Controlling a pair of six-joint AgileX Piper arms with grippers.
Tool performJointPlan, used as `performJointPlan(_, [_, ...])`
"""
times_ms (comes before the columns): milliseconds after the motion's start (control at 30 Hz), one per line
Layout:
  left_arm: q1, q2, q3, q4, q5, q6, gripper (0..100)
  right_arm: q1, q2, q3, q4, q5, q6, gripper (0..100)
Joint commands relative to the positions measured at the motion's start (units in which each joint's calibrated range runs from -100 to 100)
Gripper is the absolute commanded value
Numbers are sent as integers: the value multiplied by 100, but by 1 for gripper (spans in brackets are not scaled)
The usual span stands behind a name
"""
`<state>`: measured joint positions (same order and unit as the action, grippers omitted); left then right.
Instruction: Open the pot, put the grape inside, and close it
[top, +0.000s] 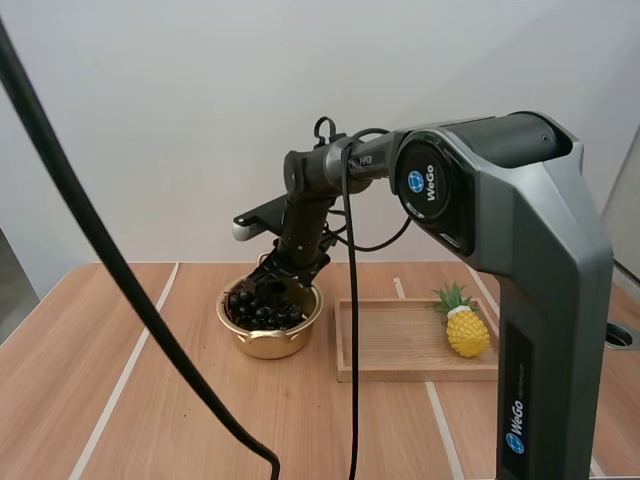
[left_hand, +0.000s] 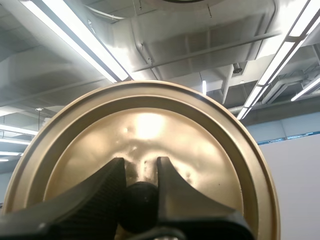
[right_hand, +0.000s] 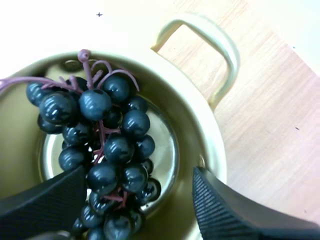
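A pale wooden worktop (top: 120, 400) with thin white lines spans the high view. Over it the grey-and-black right arm (top: 520, 250) rises from about five o'clock. Its thick upper link stands nearly upright and bends at an elbow near one o'clock. From there a slimmer black forearm runs across toward nine o'clock, and the wrist drops steeply toward the middle of the worktop.

A shallow rectangular wooden tray (top: 395, 345) lies flat just beside the pot, at its three o'clock. The round gold metal pot (top: 268, 345) with loop handles sits uncovered at the centre of the worktop.

Its round gold metal lid (left_hand: 150, 125) is off the pot, carried by the left tool (left_hand: 140, 167). That tool's two black fingers are drawn in narrowly on the lid's black knob (left_hand: 140, 200) and pinch it from both sides.

The bunch of dark blue-black grapes (top: 262, 305) on reddish stems lies inside the pot, with a curl of stem reaching up near the rim. The right tool (right_hand: 140, 172) hangs just over the pot's mouth, spread wide. Its fingers (right_hand: 45, 200) stand well apart with the grapes between them. One is close against the berries, the other is near the pot's inner wall, and they clamp nothing.

A small yellow toy pineapple (top: 467, 330) with a green crown stands at the tray's three o'clock end.
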<state>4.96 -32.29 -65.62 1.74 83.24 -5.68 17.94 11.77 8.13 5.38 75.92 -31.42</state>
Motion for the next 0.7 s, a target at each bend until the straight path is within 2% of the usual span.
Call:
performJointPlan(0, [-1, 54, -14, -71, -36, -14, 0, -38, -289, -62, -57, 139, 5, 100])
performJointPlan(467, [-1, 56, -14, -71, 38, 205, 0, -38, -1592, -62, -61, 177, 5, 100])
performJointPlan(667, [-1, 124, -14, -71, 521, 205, 0, -38, -2385, -227, -413, 72, 13, 100])
